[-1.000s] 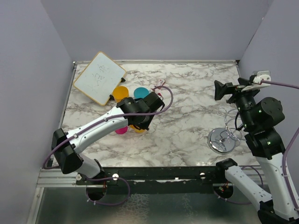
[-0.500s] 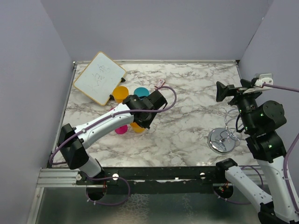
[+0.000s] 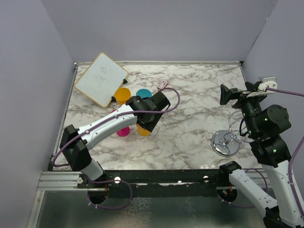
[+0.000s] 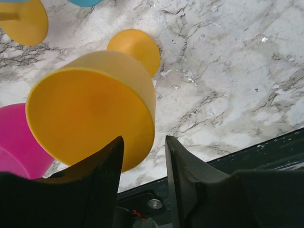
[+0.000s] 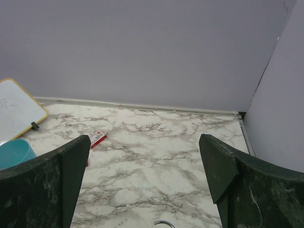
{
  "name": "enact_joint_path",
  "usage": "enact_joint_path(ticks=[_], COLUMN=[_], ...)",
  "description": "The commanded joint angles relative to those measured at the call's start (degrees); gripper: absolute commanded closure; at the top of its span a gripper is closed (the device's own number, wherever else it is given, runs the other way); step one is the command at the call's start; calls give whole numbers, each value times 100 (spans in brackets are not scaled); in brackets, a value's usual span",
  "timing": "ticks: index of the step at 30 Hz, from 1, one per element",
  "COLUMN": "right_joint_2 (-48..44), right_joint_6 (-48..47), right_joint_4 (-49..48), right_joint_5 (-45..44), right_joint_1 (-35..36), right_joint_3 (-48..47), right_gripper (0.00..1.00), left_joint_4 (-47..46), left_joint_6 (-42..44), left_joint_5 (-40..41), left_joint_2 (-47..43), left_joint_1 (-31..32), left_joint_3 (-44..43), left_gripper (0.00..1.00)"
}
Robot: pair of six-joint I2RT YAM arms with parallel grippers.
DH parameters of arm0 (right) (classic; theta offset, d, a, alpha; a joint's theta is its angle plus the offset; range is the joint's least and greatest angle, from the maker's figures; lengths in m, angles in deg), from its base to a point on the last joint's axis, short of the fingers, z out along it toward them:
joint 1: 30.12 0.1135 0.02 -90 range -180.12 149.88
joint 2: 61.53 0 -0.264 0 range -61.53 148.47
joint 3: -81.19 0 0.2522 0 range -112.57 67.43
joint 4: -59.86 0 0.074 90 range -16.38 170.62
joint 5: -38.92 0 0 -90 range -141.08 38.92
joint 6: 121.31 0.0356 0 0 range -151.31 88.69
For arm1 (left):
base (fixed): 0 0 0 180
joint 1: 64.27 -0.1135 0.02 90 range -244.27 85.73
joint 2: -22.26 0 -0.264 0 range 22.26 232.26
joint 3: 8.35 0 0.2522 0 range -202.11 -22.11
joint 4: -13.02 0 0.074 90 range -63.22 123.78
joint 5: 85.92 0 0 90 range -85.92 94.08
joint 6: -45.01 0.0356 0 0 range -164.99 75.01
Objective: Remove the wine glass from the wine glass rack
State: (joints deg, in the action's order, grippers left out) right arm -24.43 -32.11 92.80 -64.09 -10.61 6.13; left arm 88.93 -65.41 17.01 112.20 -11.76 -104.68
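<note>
The wine glass rack [image 3: 225,141], a round shiny base with thin chrome wire arms, stands at the right near edge, and no glass shows on it. One wire tip shows in the right wrist view [image 5: 164,222]. An orange wine glass [image 4: 90,118] stands upright on the marble, mouth towards the left wrist camera, foot [image 4: 135,50] beyond. My left gripper [image 4: 143,142] is open right over it [image 3: 142,128], and the rim's edge sits between the jaws beside the left finger [image 4: 102,175]. My right gripper [image 5: 144,140] is open and empty, raised above the rack [image 3: 229,94].
A pink glass [image 3: 124,131] stands next to the orange one. A second orange glass [image 3: 123,95] and a teal glass [image 3: 143,93] sit behind, near a tilted whiteboard [image 3: 101,79]. A small red and white box [image 3: 162,85] lies towards the far edge. Walls close three sides.
My left gripper has barely moved over the orange glass. My right gripper has barely moved above the rack.
</note>
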Motion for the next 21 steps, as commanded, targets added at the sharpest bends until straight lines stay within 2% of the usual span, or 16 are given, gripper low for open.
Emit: enact_joint_path(ticks=[1, 5, 8, 9, 10, 11, 12, 21], right_joint_2=[-50, -93, -263, -326, -380, -428, -470, -437], right_joint_6=[-114, -100, -173, -200, -201, -218, -263, -874], right_joint_4=[-199, -53, -59, -83, -110, -138, -180, -580], right_joint_5=[-123, -26, -71, -100, -156, -195, -174, 869], right_joint_1=[65, 96, 124, 136, 140, 141, 148, 539], right_joint_3=[54, 70, 268, 348, 419, 479, 531, 672], right_gripper=[1, 0, 0, 1, 0, 1, 1, 1], left_joint_4=[-268, -490, -553, -599, -668, -773, -900, -2473], left_joint_6=[-84, -154, -110, -71, -45, -18, 23, 574], left_joint_5=[67, 0, 41, 25, 33, 65, 83, -6], left_joint_2=[-326, -523, -680, -746, -833, -931, -1033, -1808], left_joint_1=[-9, -11, -4, -5, -4, -4, -10, -145], left_joint_3=[-94, -70, -77, -87, -99, -97, -94, -111], left_gripper=[52, 42, 38, 32, 20, 12, 9, 5])
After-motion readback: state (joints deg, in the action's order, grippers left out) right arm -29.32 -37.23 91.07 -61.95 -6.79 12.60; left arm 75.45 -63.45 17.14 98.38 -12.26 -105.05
